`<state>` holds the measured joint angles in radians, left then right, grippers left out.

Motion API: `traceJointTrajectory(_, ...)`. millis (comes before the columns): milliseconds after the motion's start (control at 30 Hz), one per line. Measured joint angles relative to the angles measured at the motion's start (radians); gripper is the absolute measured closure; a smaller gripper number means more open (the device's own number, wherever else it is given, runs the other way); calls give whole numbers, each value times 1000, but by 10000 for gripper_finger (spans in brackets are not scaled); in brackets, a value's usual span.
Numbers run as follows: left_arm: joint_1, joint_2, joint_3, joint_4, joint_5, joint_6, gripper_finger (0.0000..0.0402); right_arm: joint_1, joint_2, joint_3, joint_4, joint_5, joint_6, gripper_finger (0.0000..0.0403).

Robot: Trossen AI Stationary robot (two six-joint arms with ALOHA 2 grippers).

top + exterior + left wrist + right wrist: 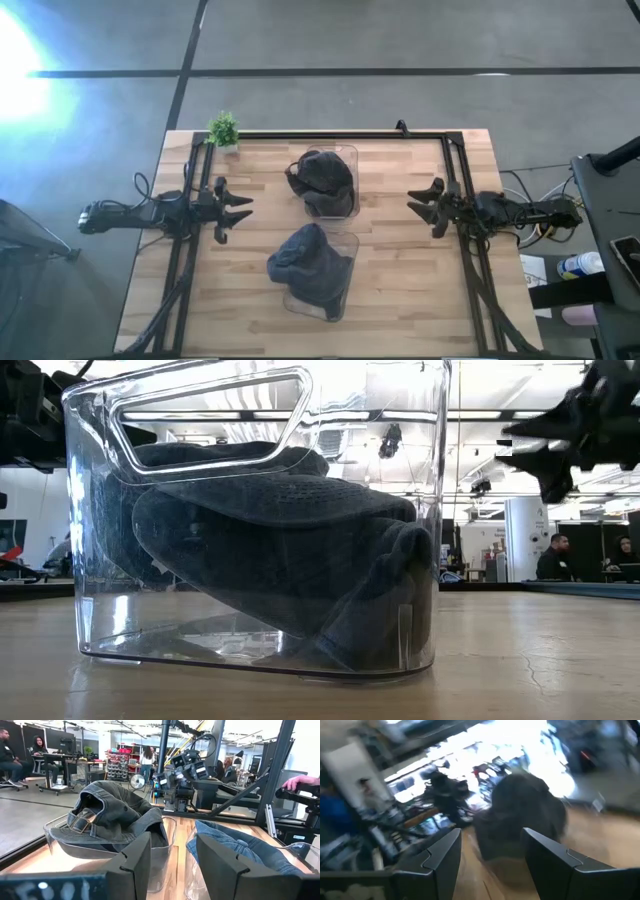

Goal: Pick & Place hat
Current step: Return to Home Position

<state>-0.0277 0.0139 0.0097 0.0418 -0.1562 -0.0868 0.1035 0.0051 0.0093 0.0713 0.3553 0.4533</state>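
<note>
Two clear plastic bins stand mid-table, one behind the other. The far bin point(345, 170) holds a dark grey cap point(322, 178), also seen in the left wrist view point(105, 815). The near bin point(340, 300) holds a blue-grey denim hat point(310, 262), which fills the low view point(270, 550) and lies crumpled on the bin floor. My left gripper point(240, 208) hovers open to the left of the bins point(172, 842). My right gripper point(420, 205) hovers open to their right point(492, 837), with a blurred dark hat point(525, 815) ahead of it.
A small green plant point(224, 130) stands at the table's far left corner. Black frame rails point(455, 160) run along the far edge and down both sides of the table. Bare wood lies between each gripper and the bins. People sit in the room beyond point(10, 755).
</note>
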Motion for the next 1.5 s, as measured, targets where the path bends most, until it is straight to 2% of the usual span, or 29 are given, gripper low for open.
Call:
traceJointTrajectory(133,0,3,0,0,0,0,251,-35,-5,0,40,-227,-263,200)
traceJointTrajectory(233,0,6,0,0,0,0,251,-37,-5,1,68,-307,-362,199)
traceJointTrajectory(400,0,8,1,1,1,0,251,-38,11,1,63,-304,-409,199)
traceJointTrajectory(1500,0,8,1,2,1,0,251,-38,44,1,59,-302,-393,199)
